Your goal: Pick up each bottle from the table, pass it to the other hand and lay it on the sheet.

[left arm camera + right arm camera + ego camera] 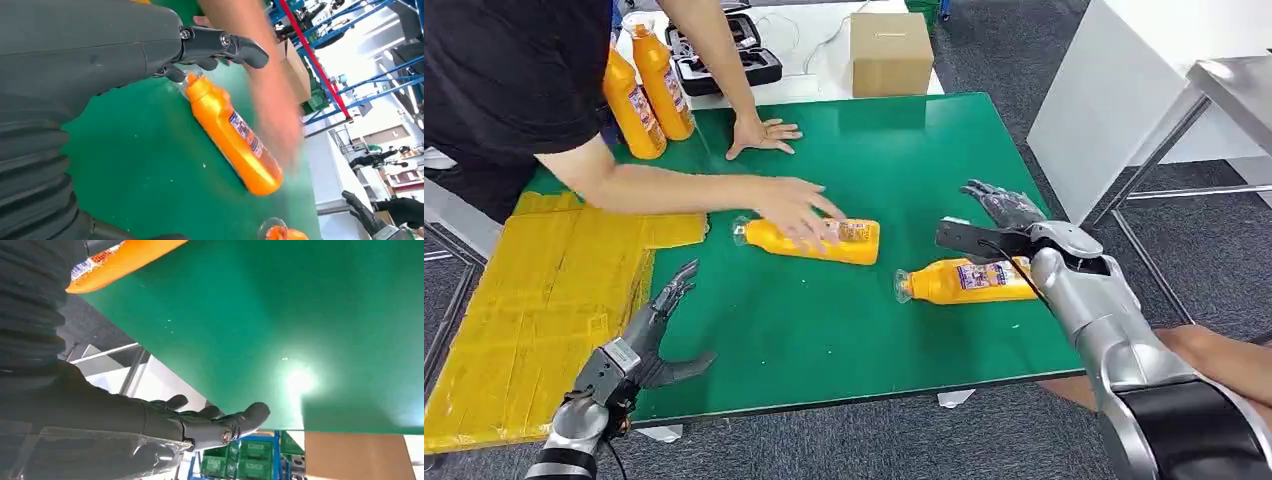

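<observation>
Two orange bottles lie on their sides on the green table (824, 330). A person's hand (796, 208) moves over the middle bottle (819, 241), which is also the bottle (232, 135) in the left wrist view. The other bottle (959, 281) lies just under my right hand (994, 225), which hovers open above it with fingers spread; its base is the bottle (120, 260) in the right wrist view, beside my right hand (210, 422). My left hand (659, 335) is open and empty near the table's front left, beside the yellow sheet (534, 300). My left hand (210, 45) points at the middle bottle.
Two more orange bottles (649, 90) stand upright at the table's far left corner. The person leans in from the far left, the other hand (762, 134) flat on the table. A cardboard box (890, 52) and a black case (749, 50) sit beyond the far edge.
</observation>
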